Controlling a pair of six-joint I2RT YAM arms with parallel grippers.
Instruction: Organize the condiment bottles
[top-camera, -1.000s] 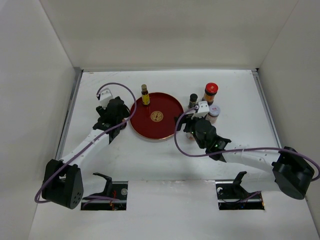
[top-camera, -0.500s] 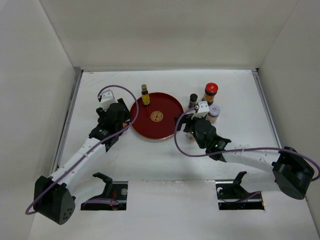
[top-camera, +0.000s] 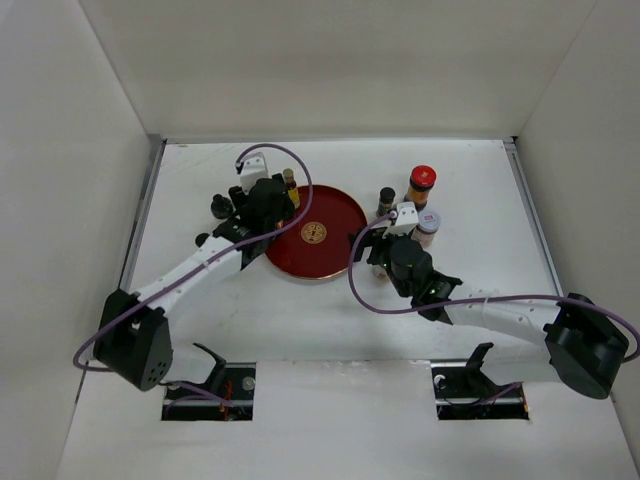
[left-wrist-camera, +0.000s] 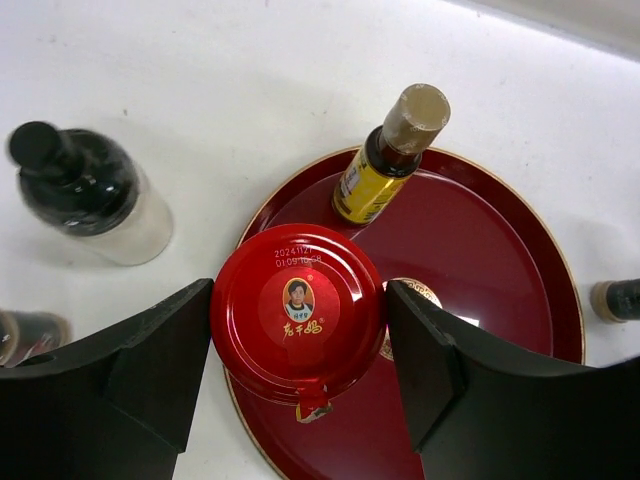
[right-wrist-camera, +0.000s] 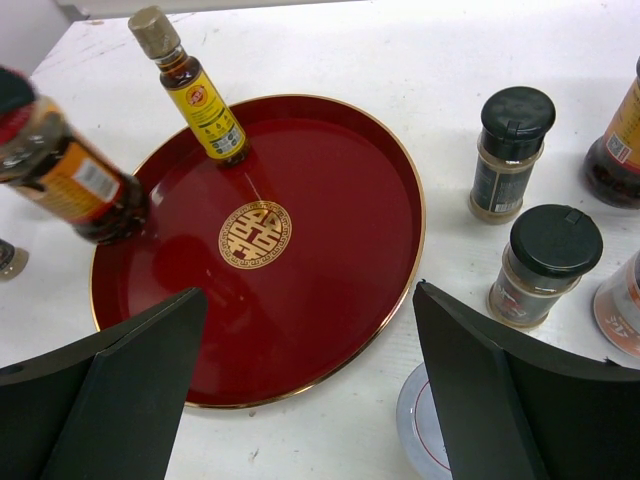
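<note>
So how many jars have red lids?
2. One red-lidded jar sits in the left claw at the red tray's left edge; the other jar stands right of the tray, farthest back.

White desk (top-camera: 330, 330), matte, boxed in by plain white panels: back wall (top-camera: 330, 60), left wall (top-camera: 60, 150), right wall (top-camera: 590, 90). Two rectangular cutouts (top-camera: 240, 385) at the near edge (dark inside). Light soft and even, shadows faint.

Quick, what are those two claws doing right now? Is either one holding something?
Left gripper: closed on the red-capped jar.
Right gripper: open, holding nothing.
</note>
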